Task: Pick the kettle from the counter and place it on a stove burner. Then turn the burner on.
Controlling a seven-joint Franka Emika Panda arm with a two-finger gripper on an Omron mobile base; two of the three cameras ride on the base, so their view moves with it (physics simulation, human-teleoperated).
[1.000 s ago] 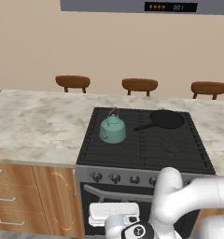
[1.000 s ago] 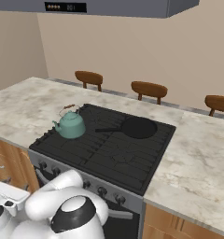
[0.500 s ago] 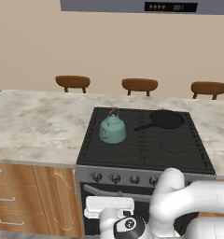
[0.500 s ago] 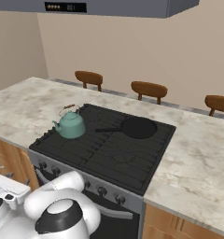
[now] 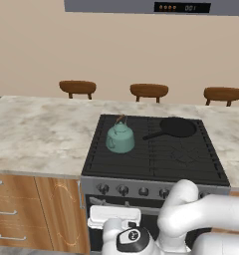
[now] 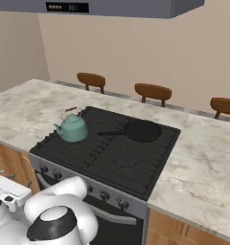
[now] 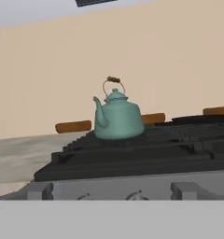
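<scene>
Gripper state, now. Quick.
Gripper: open, holding nothing; the kettle sits apart on the stove burner.

A plain tan wall (image 5: 116, 55) stands at the back, with three brown chairs (image 5: 149, 90) in a row before it, a grey hood (image 6: 117, 7) up high, and wooden cupboards (image 5: 37, 211) down low.
</scene>
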